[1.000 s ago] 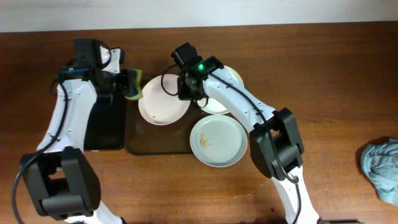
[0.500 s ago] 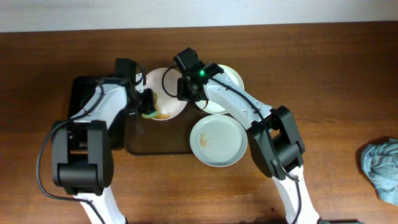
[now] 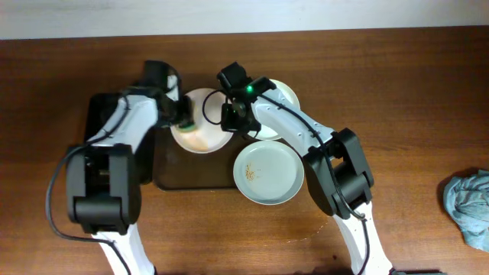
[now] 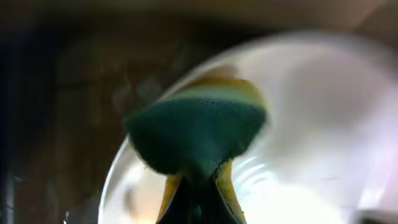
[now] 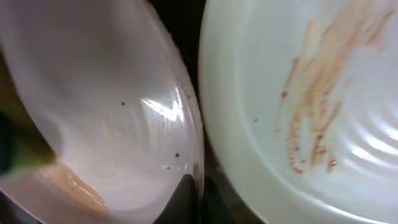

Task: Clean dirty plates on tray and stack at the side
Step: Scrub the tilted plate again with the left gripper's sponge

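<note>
A white plate (image 3: pixel 205 136) lies tilted at the far end of the dark-brown tray (image 3: pixel 191 174). My left gripper (image 3: pixel 180 113) is shut on a green and yellow sponge (image 4: pixel 198 129) and presses it on this plate (image 4: pixel 311 124) near its left rim. My right gripper (image 3: pixel 230 119) is shut on the plate's right rim (image 5: pixel 194 180). A brownish wet patch shows on this plate (image 5: pixel 74 183). A second white plate (image 3: pixel 281 98) with brown-orange smears (image 5: pixel 311 112) lies right beside it, partly under my right arm. A pale bluish plate (image 3: pixel 268 173) with small smears lies on the tray's right edge.
A smaller black tray (image 3: pixel 103 122) lies left of the brown tray, under my left arm. A crumpled blue-grey cloth (image 3: pixel 467 205) lies at the table's right edge. The table is brown wood (image 3: pixel 397 99).
My left arm has swung right from over the black tray and brought the sponge onto the white plate, then slid it toward the far left rim. My right gripper has kept hold of the rim.
</note>
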{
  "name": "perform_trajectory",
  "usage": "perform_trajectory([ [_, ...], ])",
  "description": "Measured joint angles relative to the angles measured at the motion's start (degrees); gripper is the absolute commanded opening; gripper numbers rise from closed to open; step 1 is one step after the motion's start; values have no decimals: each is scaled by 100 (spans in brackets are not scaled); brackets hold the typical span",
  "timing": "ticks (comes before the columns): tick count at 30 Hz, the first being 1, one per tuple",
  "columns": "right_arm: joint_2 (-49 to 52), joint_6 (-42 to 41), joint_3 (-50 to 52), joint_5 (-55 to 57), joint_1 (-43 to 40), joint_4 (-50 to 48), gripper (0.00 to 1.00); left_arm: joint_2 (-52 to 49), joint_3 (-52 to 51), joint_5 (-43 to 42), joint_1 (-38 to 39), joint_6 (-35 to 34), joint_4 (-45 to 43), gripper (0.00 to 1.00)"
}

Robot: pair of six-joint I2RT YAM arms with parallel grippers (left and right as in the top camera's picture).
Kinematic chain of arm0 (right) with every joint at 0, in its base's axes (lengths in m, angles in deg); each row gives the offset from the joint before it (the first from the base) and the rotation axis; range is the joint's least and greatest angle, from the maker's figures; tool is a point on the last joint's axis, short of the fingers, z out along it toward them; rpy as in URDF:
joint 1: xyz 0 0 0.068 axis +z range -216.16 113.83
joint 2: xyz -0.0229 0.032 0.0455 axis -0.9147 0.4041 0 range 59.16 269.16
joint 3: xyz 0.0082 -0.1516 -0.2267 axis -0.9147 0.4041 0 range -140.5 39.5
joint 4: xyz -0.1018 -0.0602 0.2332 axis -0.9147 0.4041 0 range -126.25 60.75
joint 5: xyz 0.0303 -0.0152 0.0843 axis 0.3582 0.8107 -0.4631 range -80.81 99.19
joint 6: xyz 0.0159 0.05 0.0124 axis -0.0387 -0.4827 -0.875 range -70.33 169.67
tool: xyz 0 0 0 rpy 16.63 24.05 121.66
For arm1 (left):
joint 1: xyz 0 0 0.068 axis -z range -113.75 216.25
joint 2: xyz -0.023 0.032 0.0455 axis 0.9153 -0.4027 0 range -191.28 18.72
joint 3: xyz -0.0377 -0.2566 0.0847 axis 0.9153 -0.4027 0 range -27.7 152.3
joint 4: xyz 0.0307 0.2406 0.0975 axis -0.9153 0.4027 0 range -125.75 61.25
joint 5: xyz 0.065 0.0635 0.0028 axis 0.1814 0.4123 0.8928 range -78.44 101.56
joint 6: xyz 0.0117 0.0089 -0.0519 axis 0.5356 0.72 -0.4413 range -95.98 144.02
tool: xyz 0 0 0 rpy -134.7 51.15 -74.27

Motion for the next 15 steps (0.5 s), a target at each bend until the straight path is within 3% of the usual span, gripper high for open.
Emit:
perform_trajectory([
  [3,9,33,2,-151,52,9,4,0,382,-966,-409,-118,127,1],
  [4,11,50,2,-164,68,2,4,0,461,-1156,-505,-131,632,1],
  [6,13,61,2,-177,68,-24,4,0,398,-1226,-457,-39,1440,1],
  [11,81,127,20,-177,68,-20,4,13,-595,-1182,-271,107,1486,1],
  [12,109,133,37,-177,68,-33,4,55,-688,-1069,-260,122,1322,1],
  [15,109,125,39,-286,92,-166,4,227,-791,315,-42,-262,334,0],
])
